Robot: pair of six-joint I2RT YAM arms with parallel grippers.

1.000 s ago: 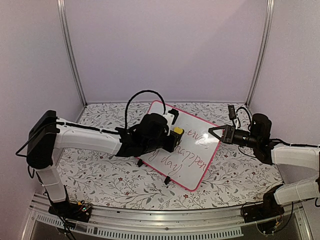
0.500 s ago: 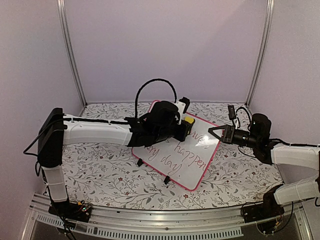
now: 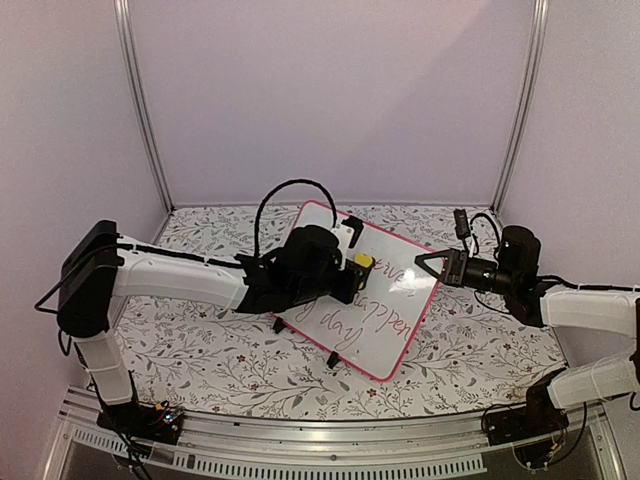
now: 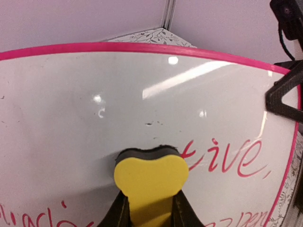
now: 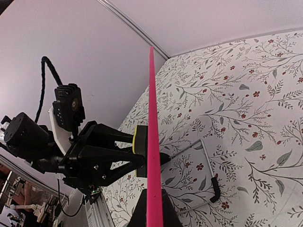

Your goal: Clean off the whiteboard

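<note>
I count one whiteboard (image 3: 385, 335), one eraser (image 3: 362, 262) and two end effectors. The board's long axis runs upper left to lower right. The left end effector (image 3: 352, 272) grips the eraser; the right end effector (image 3: 425, 266) clamps the whiteboard edge.

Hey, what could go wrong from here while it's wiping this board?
The right hand pinches only the thin edge of the whiteboard, so a push from the eraser may twist it loose. The red writing runs close to that hand; wiping there, the left hand might bump it.
</note>
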